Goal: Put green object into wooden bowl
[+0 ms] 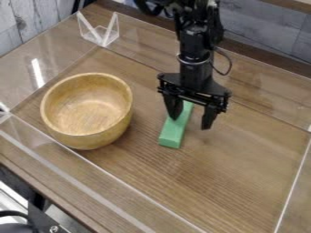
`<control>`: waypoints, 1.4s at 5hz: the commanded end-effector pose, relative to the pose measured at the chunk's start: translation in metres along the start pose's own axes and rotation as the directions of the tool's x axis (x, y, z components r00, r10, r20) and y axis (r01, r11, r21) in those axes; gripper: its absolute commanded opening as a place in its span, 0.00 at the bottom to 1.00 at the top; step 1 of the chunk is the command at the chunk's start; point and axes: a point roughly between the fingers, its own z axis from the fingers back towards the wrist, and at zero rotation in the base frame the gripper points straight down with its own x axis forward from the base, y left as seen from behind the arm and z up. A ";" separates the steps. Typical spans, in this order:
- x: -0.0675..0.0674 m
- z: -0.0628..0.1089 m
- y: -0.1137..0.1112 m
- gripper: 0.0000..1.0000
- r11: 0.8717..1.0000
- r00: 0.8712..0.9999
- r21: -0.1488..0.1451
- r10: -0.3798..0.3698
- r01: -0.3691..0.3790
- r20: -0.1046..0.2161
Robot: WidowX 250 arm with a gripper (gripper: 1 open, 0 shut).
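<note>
Far end of the green object (174, 133) was hidden behind the gripper (191, 116) fingers, so contact couldn't be told. Arm's upper part was cut off by the top edge. Table (231, 173) ran out of frame right and bottom.

A wood-grain table (231, 182) is shown, bounded by low clear plastic walls (43, 146) along its edges. Two things are seen resting directly on its surface. A round, deep wooden bowl (86, 110) is placed left of centre, upright, near the front-left wall. A flat green object (174, 132) is laid to the right of the bowl, apart from it, with its long axis running away from the front edge. A folded clear plastic piece (97, 30) is set behind the bowl, at the far-left corner.
</note>
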 end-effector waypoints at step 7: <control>-0.011 0.006 0.002 1.00 0.996 0.995 -0.006 -0.086 0.087 0.051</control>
